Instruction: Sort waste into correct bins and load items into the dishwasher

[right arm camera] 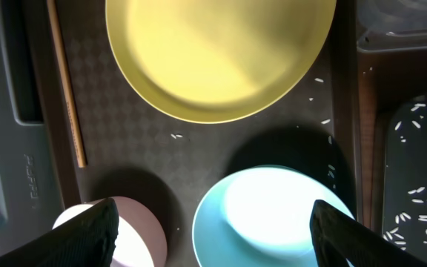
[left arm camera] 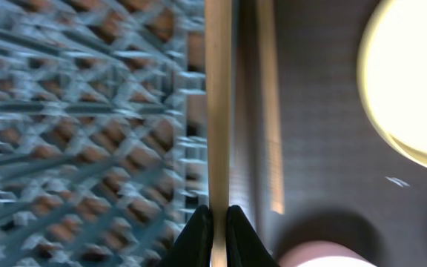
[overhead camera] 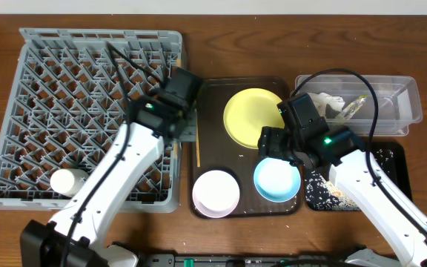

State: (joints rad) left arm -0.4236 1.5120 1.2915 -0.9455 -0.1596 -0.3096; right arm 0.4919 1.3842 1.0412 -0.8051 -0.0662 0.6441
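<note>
My left gripper (left arm camera: 218, 222) is shut on a wooden chopstick (left arm camera: 218, 111) and holds it over the right edge of the grey dish rack (overhead camera: 87, 74). The second chopstick (overhead camera: 197, 148) lies on the brown tray. My right gripper (right arm camera: 213, 230) is open above the light-blue bowl (right arm camera: 273, 215), with the white bowl (right arm camera: 136, 237) at its left finger. The yellow plate (overhead camera: 254, 117) sits behind them. A white cup (overhead camera: 69, 180) lies in the rack. The clear tub (overhead camera: 391, 93) holds crumpled paper (overhead camera: 332, 100) and a wrapper (overhead camera: 354, 107). The black tray (overhead camera: 391, 159) holds rice crumbs (right arm camera: 421, 193).
The plate, both bowls and the loose chopstick sit on a brown serving tray (overhead camera: 210, 96) between the rack and the bins. A few rice crumbs (right arm camera: 176, 136) lie on this tray. Only the right gripper is over it.
</note>
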